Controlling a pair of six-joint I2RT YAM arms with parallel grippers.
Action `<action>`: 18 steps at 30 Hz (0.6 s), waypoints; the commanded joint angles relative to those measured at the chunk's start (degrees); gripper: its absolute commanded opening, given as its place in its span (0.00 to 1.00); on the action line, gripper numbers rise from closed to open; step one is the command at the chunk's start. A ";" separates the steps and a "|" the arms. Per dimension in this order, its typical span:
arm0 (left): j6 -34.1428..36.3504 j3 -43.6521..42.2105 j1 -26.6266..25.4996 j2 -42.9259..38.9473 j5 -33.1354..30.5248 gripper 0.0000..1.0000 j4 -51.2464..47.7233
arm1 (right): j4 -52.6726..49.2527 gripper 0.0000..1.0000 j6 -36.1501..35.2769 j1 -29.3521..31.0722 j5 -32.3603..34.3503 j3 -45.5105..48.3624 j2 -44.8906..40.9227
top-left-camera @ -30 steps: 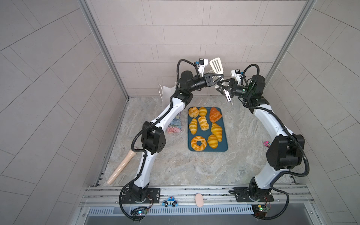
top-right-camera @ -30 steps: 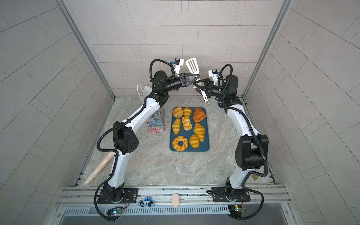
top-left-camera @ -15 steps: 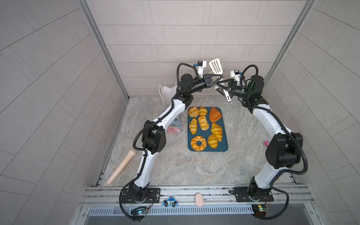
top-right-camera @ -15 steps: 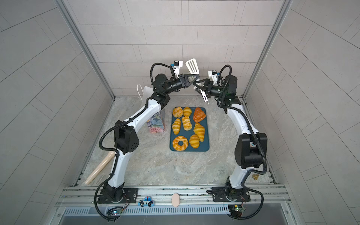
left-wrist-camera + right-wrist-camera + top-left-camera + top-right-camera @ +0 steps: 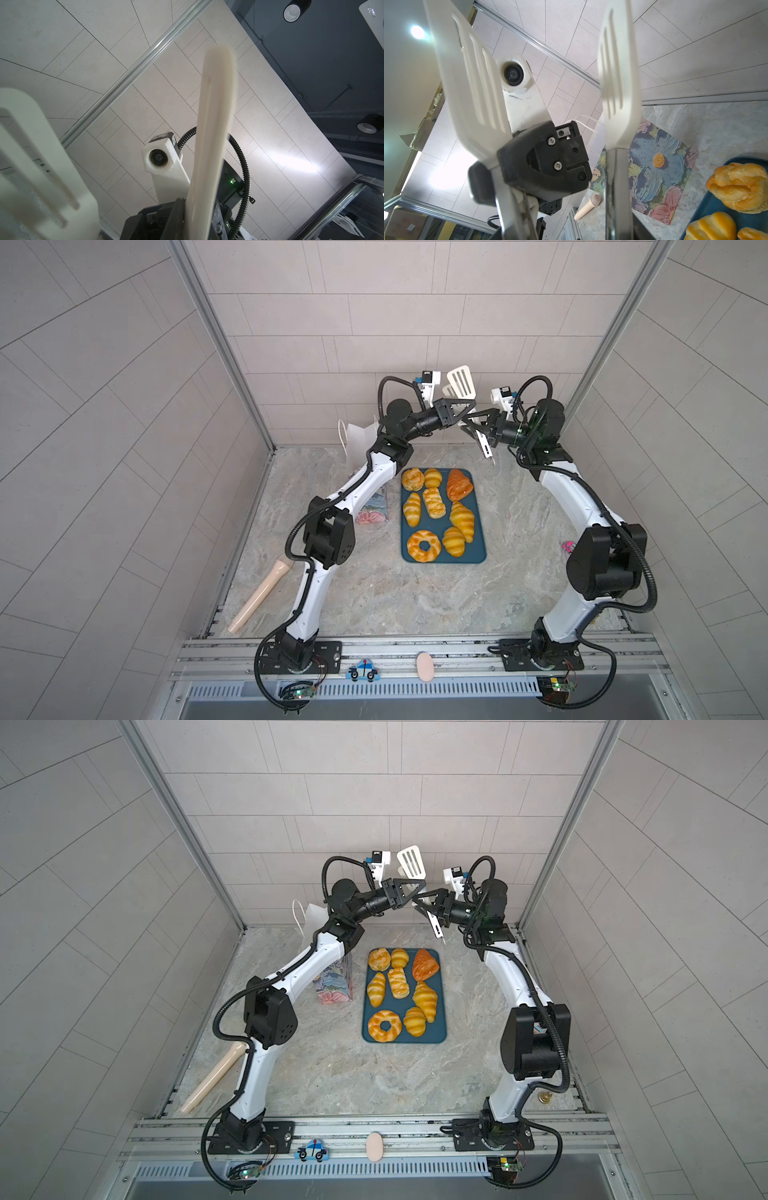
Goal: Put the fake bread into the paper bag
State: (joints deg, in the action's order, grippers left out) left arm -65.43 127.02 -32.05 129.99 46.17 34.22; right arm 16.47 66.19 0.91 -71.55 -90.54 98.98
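Gripping, left hand [image 5: 466, 408]: it is closed tight on one arm of the white tongs [image 5: 460, 381], high over the back of the worktop [image 5: 415, 605]. In the left wrist view its black fingers [image 5: 176, 220] sit on both sides of that arm.
Opening of right hand [image 5: 467, 425]: it is raised opposite the left hand, and the tips nearly meet. Its fingers stand apart with the metal arms of the tongs between them. I cannot tell whether they press on the arms.
Shape of tongs: two slotted white blades point up along the back wall [image 5: 395, 344], and the metal end hangs down below the right hand. In the right wrist view the blades [image 5: 473, 83] are spread apart.
Place of fake bread [image 5: 434, 502]: all eight pieces lie on the blue tray [image 5: 478, 553] in the middle of the worktop, close together. The darker triangular piece [image 5: 459, 485] is at the back right corner of the tray. The braided ring [image 5: 424, 546] is at the front left.
Place of paper bag [image 5: 332, 986]: it is just beside the left edge of the tray, partly under the left arm [image 5: 374, 477]. Its flower print shows, and its white top with the cord handles is toward the back wall. I cannot tell for sure whether it stands upright.
Edge of worktop: a pale wooden rolling pin [image 5: 257, 597] lies at the front left, well apart from the tray.
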 commanded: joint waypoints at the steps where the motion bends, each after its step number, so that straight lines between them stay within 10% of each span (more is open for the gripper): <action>1: -1.19 1.72 -4.00 -0.23 7.11 0.13 4.72 | -2.69 0.62 -1.36 0.67 2.22 -2.30 -1.32; 18: -0.03 -2.27 -1.00 -3.40 4.41 0.36 3.47 | -35.53 0.54 -25.99 -1.63 1.17 -9.78 -2.44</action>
State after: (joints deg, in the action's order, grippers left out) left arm -65.52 125.49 -33.01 130.08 48.66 34.11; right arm -8.27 49.52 -0.23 -70.76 -97.21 98.35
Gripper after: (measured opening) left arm 0.359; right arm 0.543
